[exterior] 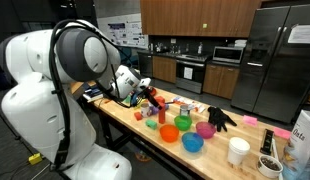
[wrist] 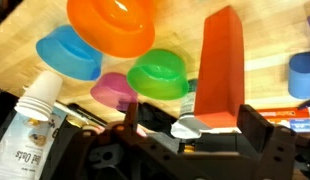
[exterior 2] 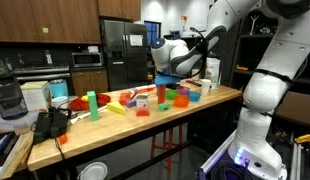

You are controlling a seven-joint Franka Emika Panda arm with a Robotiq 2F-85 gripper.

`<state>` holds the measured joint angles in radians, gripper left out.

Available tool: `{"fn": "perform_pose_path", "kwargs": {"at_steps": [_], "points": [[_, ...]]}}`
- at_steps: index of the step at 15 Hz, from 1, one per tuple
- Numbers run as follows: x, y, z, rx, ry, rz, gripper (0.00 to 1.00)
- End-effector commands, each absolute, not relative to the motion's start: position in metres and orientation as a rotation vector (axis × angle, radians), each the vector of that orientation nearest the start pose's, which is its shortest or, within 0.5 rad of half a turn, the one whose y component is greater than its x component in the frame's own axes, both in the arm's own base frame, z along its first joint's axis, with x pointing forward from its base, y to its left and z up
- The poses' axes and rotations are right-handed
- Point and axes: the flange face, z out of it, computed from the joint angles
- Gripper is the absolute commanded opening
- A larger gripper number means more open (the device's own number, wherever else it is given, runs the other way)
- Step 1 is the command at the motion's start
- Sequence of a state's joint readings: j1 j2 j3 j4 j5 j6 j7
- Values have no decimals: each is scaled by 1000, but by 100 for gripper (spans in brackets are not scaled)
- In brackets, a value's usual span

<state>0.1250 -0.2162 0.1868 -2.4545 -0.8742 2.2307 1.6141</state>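
- Hand (wrist: pixel 190 128) wide open, nothing held, hovering over bench (wrist: pixel 270 30).
- Red block (wrist: pixel 220 65) upright, just beside green bowl (wrist: pixel 160 75).
- We'd centre jaws on block, descend straight, w/o clipping the bowl.

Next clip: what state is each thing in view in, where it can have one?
hand, open, holding nothing
red block, standing on end
orange bowl, on table, not nested
blue bowl, on table, not nested
green bowl, on table, not nested
pink bowl, on table, not nested
paper cups, stacked together
refrigerator, doors shut
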Motion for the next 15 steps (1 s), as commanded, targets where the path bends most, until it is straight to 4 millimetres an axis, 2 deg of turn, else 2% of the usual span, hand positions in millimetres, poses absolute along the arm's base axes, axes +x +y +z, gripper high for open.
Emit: {"fn": "perform_pose_path", "kwargs": {"at_steps": [1,4,6,9,13,15], "points": [[436,120,387,-3184,1397,-849,100],[432,122,386,-3157,1510,-765,100],[432,123,386,-3144,1498,-751,100],[437,123,388,-3182,1339,-834,100],[447,127,395,-3265,958,-1005,100],[450,127,398,-3255,856,-1098,100]]}}
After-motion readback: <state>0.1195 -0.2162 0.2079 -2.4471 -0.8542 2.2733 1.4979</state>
